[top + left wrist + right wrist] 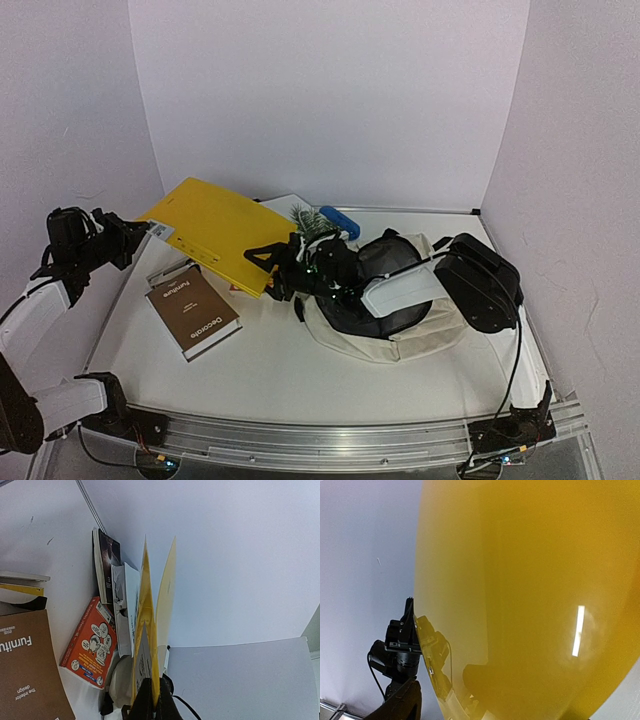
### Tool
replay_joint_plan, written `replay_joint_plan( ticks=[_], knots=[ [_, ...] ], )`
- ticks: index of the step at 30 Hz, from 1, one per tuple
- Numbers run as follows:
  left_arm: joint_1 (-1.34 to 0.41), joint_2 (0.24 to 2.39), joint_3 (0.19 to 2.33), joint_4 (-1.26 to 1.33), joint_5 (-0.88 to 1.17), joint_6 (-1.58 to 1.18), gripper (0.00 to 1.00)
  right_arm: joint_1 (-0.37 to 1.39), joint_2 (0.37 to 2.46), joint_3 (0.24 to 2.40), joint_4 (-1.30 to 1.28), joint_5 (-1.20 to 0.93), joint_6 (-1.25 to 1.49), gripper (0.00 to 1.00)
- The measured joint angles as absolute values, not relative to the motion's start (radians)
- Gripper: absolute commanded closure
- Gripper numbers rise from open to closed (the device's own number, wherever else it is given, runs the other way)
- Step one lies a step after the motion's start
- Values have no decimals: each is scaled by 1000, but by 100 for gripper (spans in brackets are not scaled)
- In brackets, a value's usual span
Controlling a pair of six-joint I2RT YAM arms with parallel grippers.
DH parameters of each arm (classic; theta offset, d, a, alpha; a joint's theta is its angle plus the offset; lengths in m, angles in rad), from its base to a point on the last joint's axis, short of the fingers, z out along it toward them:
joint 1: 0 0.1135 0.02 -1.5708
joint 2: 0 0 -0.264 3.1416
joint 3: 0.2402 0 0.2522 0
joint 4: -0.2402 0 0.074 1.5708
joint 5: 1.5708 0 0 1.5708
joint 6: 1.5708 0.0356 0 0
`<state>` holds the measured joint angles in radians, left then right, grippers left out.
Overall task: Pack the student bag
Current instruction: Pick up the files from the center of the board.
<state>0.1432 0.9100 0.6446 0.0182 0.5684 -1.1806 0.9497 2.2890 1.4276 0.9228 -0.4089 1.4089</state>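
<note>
The student bag (pixel 425 335), cream with a dark lining, lies on the right half of the table with its mouth facing up. A big yellow folder (pixel 215 232) hangs tilted in the air left of it. My left gripper (pixel 135 235) is shut on the folder's left corner; its wrist view shows the folder (pixel 146 610) edge-on, pinched at the left gripper (pixel 152 690). My right gripper (pixel 272 262) reaches across the bag to the folder's right edge. In the right wrist view the folder (pixel 530 580) fills the frame, and the right gripper (pixel 440 690) straddles its edge, open, one finger showing dark through the plastic.
A brown book (pixel 192 312) lies flat at the front left, on top of other books. An orange book (pixel 90 642) and upright books (pixel 107 565) sit under the folder. A blue object (pixel 340 221) and a green sprig (pixel 308 218) lie behind the bag. Walls close in on three sides.
</note>
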Motion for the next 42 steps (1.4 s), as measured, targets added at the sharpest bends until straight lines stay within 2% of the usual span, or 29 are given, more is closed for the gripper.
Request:
replay_joint_plan(
  ticks=[7, 11, 13, 15, 17, 21, 23, 25, 33, 36, 42],
  knots=[
    [143, 914, 640, 17, 565, -1179, 100, 950, 2289, 1421, 1004, -375, 1421, 62],
    [143, 930, 640, 6, 565, -1171, 92, 950, 2289, 1405, 1024, -357, 1406, 77],
    [143, 944, 640, -11, 565, -1153, 81, 950, 2285, 1393, 1030, -344, 1392, 86],
    [143, 967, 640, -39, 566, -1122, 65, 950, 2272, 1376, 1030, -327, 1365, 96],
    [143, 990, 640, -71, 570, -1097, 52, 950, 2241, 1353, 1010, -305, 1331, 100],
    [142, 1021, 641, -119, 573, -1042, 27, 953, 2152, 1327, 938, -258, 1233, 100],
    [142, 1028, 646, -142, 572, -1001, 18, 953, 2098, 1315, 893, -227, 1174, 100],
    [142, 1036, 661, -169, 571, -966, 14, 954, 2043, 1304, 853, -201, 1120, 100],
    [140, 1098, 767, -227, 644, -778, 9, 932, 1855, 1275, 649, -151, 900, 100],
    [113, 1138, 819, -256, 705, -689, 9, 877, 1813, 1262, 580, -228, 838, 100],
    [-61, 1270, 968, -353, 747, -517, 8, 659, 1745, 1196, 481, -455, 767, 100]
  ],
)
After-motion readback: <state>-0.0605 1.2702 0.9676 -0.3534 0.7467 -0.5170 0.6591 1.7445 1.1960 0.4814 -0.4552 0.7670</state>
